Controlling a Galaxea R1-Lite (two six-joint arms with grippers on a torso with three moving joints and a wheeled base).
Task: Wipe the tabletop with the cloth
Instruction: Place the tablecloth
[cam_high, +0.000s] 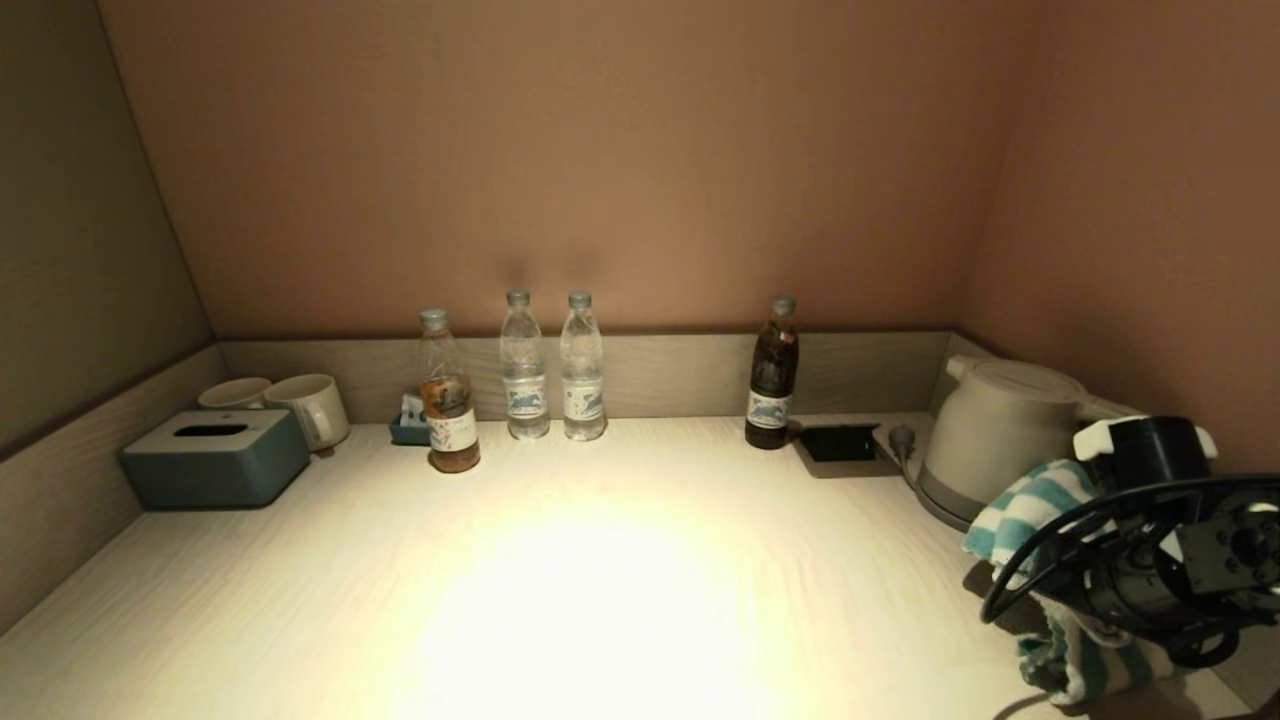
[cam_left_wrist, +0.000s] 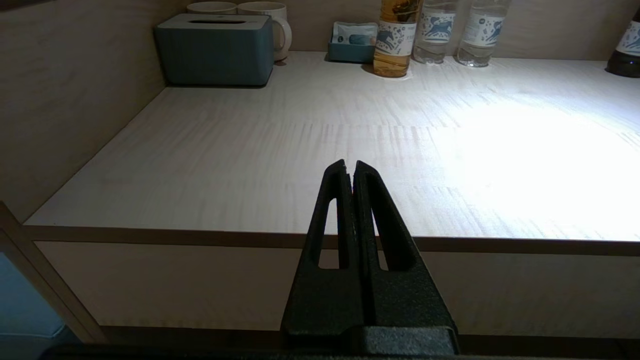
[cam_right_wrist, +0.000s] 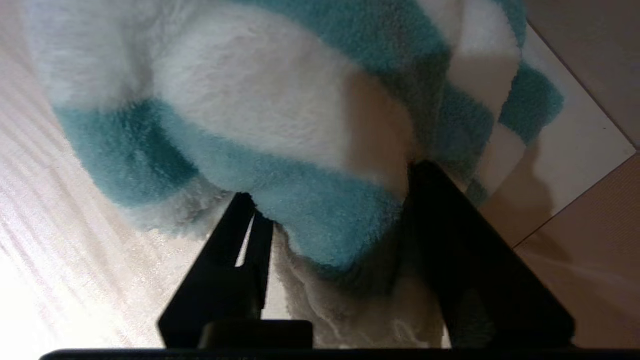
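The cloth (cam_high: 1035, 505) is fluffy, with teal and white stripes, and is bunched at the near right of the pale wooden tabletop (cam_high: 600, 580). My right gripper (cam_high: 1120, 585) is shut on it; in the right wrist view the cloth (cam_right_wrist: 280, 110) bulges between the two black fingers (cam_right_wrist: 250, 235) and spreads past the gripper's tips (cam_right_wrist: 332, 200) over the table. My left gripper (cam_left_wrist: 350, 167) is shut and empty, held in front of the table's near edge on the left; it is out of the head view.
Along the back wall stand a tea bottle (cam_high: 448, 400), two water bottles (cam_high: 525, 370), a dark bottle (cam_high: 772, 375), a small teal tray (cam_high: 408, 428), two mugs (cam_high: 310, 405) and a teal tissue box (cam_high: 215, 458). A white kettle (cam_high: 1000, 430) and a socket plate (cam_high: 840, 445) sit at the back right.
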